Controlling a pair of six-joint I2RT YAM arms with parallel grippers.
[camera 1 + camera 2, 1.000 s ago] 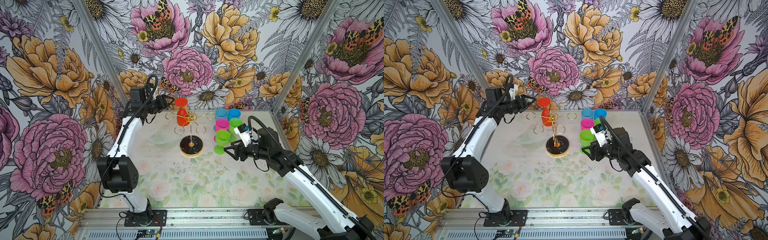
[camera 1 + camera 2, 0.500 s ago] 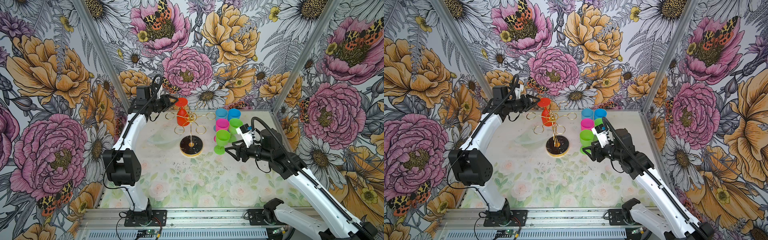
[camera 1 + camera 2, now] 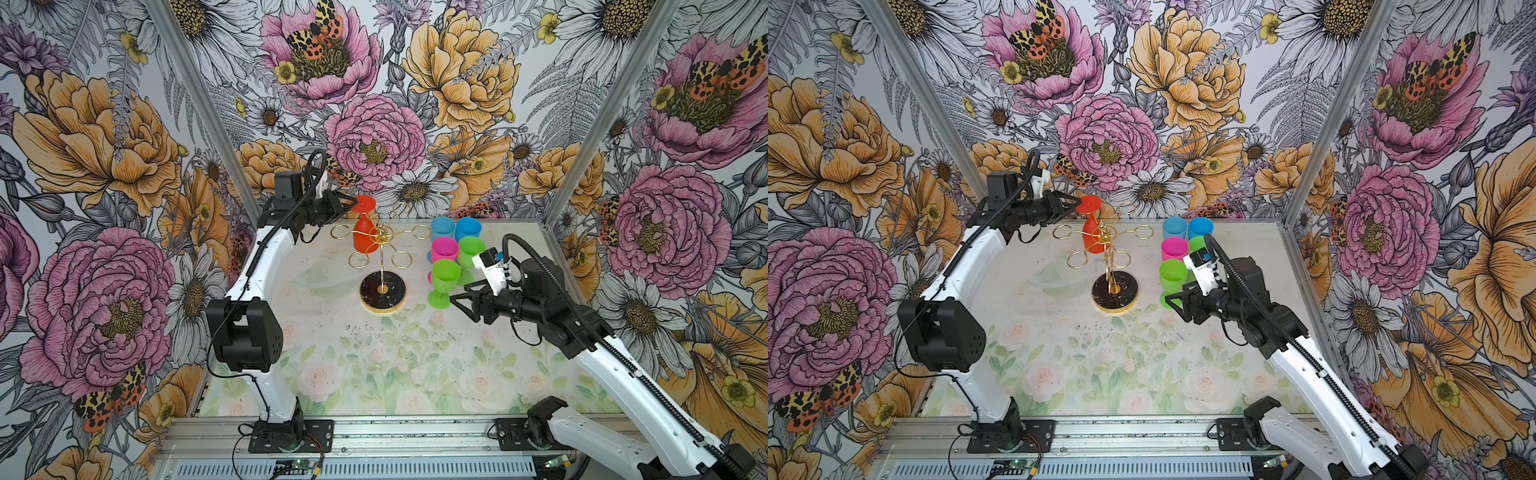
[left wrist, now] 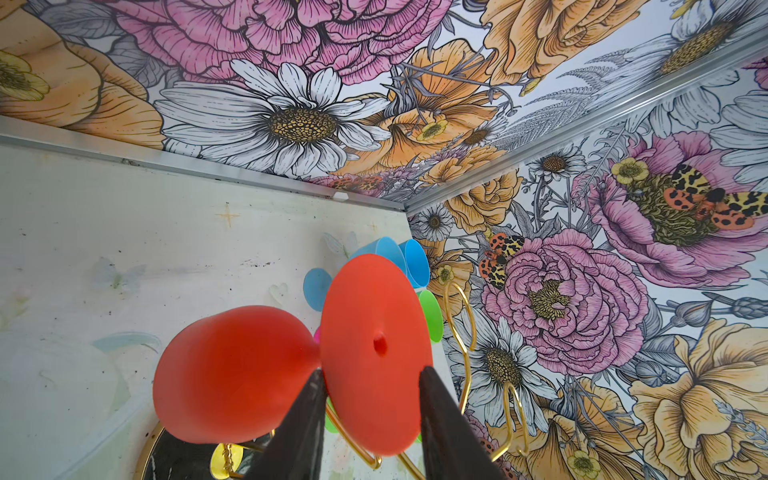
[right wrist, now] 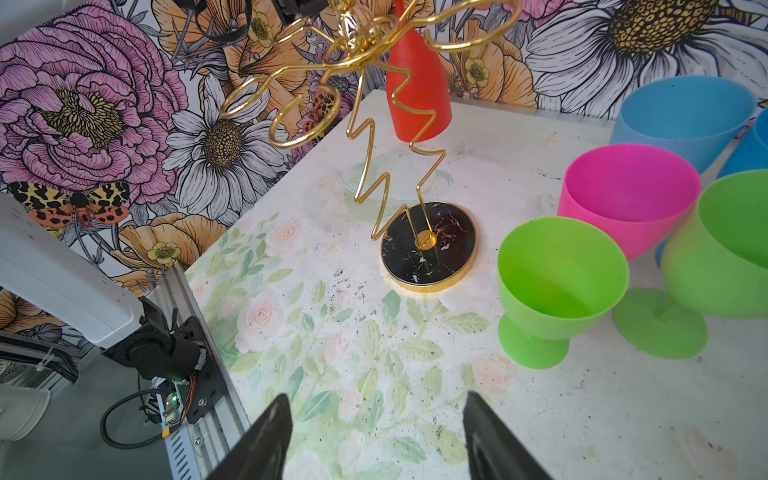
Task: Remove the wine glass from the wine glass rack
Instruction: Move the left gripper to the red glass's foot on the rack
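The orange-red plastic wine glass [image 3: 365,237] hangs upside down on the thin gold wire rack with black disc base [image 3: 383,293]. Our left gripper [image 4: 370,374] straddles its foot atop the rack; we cannot tell whether it clamps. Our right gripper [image 5: 374,409] gapes empty well above the table.

Table [image 3: 374,374], pale floral print, flecked with dark specks. Standing on it: the wine glass rack [image 3: 374,296] on its black disc base; just beside it, 5 upright cups clustered together: 2 blue cups [image 3: 442,228], 1 pink cup [image 3: 444,249], 2 green cups [image 3: 445,274].
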